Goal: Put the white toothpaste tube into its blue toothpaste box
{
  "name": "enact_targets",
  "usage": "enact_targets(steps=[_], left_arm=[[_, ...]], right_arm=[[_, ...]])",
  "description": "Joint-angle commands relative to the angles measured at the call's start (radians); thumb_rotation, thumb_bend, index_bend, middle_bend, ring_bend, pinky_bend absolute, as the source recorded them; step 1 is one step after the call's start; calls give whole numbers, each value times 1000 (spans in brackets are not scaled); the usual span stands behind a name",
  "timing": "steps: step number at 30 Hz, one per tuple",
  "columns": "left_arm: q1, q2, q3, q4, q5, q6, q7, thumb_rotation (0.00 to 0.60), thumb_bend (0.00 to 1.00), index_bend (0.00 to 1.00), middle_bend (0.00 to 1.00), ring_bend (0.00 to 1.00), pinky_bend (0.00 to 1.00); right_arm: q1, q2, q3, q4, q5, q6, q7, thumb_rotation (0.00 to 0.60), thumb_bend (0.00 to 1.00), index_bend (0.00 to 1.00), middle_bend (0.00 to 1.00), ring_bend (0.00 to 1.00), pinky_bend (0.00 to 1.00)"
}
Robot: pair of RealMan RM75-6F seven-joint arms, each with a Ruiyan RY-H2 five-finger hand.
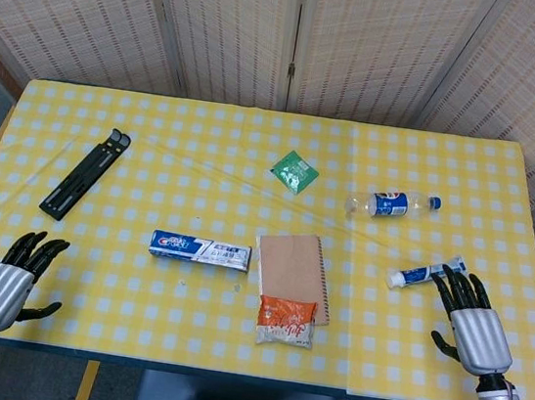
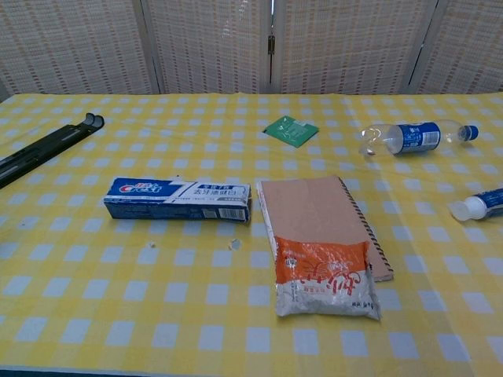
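The white toothpaste tube (image 1: 422, 274) with a blue label lies on the table at the right, cap pointing left; the chest view shows only its cap end (image 2: 478, 205) at the right edge. My right hand (image 1: 469, 319) hovers just beside its far end, fingers spread and holding nothing. The blue toothpaste box (image 1: 200, 249) lies flat left of centre, also clear in the chest view (image 2: 179, 198). My left hand (image 1: 12, 280) hovers open near the front left corner, well away from the box. Neither hand appears in the chest view.
A brown notebook (image 1: 289, 273) with an orange snack packet (image 1: 287, 322) on its near end lies between box and tube. A plastic bottle (image 1: 392, 205), a green packet (image 1: 294, 172) and a black bar-shaped tool (image 1: 86, 172) sit farther back on the yellow checked tablecloth (image 1: 157, 136).
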Motion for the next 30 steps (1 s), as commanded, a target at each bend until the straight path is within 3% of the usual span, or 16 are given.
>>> enact_targets(steps=[1,11,14,17,22,30], left_arm=[[-1,-2,-1,4,-3,-3,9,600,158,152,176,70,107],[-31,-56,-21,46,43,32,-69,600,159,184,217,140,195],[-97,-47,-45,5,20,-70,-54,600,158,197,233,176,195],[-166,-35,-71,-52,-17,-188,-11,600,156,190,234,147,190],[-267,-99,-126,-90,-81,-324,7,600,159,191,222,129,210],[-362,-201,-177,-66,-143,-410,98,600,157,196,208,127,212]], right_arm=[[0,-1,0,1,2,-3,-1,600,281,0,0,0,0],[-17,13,-7,-11,-10,27,0,600,282,0,0,0,0],[-22,8,-7,-10,-12,38,-19,600,282,0,0,0,0],[-20,-1,-5,-13,-15,38,-35,600,282,0,0,0,0],[-14,-21,7,-4,5,26,-70,600,282,0,0,0,0],[-2,-33,16,13,36,-10,-71,600,282,0,0,0,0]])
